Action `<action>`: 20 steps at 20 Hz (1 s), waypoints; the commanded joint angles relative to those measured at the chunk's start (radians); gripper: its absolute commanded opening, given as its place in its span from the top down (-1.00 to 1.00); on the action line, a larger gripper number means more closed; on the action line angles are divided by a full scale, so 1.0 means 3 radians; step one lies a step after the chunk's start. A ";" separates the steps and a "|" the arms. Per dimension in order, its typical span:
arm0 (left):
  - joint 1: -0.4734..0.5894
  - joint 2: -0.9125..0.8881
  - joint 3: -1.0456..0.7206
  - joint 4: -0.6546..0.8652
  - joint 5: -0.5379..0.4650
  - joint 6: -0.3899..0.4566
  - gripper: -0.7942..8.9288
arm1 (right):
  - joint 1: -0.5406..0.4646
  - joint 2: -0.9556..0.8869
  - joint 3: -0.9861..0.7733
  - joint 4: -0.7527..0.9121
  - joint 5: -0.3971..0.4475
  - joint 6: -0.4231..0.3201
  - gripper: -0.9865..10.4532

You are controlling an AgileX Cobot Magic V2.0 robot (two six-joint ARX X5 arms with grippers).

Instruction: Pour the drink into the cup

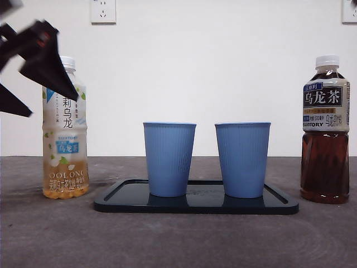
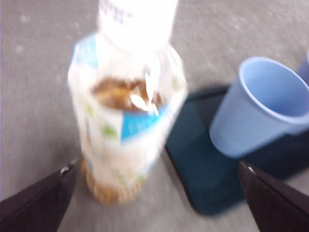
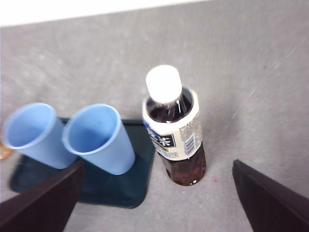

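Observation:
A pale oolong drink bottle [image 1: 65,151] with a white cap stands left of the black tray [image 1: 195,204]. My left gripper [image 1: 54,107] hangs open high around it; the left wrist view shows this bottle [image 2: 125,111] ahead of and between the spread jaws of the gripper [image 2: 157,168], untouched. Two blue cups [image 1: 169,159] [image 1: 242,159] stand upright on the tray. A dark tea bottle [image 1: 326,134] stands right of the tray. My right gripper [image 3: 158,164] is open above that bottle [image 3: 174,130] and is out of the front view.
Wall sockets [image 1: 103,11] sit high on the white wall behind. Grey tabletop [image 1: 178,240] lies in front of the tray. The right wrist view shows both cups [image 3: 99,137] [image 3: 34,133] on the tray [image 3: 116,188] beside the dark bottle.

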 commanded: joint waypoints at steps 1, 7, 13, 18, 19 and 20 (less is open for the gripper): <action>-0.0006 0.0266 0.0001 0.0303 -0.0020 0.0064 -0.28 | 0.0014 -0.0098 0.0263 -0.0174 -0.0003 0.0023 -0.03; -0.0006 0.0685 0.0001 0.0796 -0.0150 0.0066 -0.26 | 0.0014 -0.0197 0.0682 -0.0434 -0.0001 0.0020 -0.03; -0.0006 0.0880 0.0001 0.1066 -0.0183 0.0064 -0.05 | 0.0014 -0.0195 0.0862 -0.0430 0.0003 -0.0032 -0.03; -0.0006 0.0926 0.0001 0.1153 -0.0183 0.0065 0.21 | 0.0013 -0.0193 0.0987 -0.0430 0.0029 -0.0057 -0.03; -0.0006 0.0926 0.0001 0.1190 -0.0183 0.0065 0.30 | 0.0013 -0.0193 0.1002 -0.0430 0.0028 -0.0057 -0.03; -0.0006 0.0924 0.0001 0.1221 -0.0183 0.0065 0.36 | 0.0013 -0.0193 0.1013 -0.0431 0.0028 -0.0057 -0.03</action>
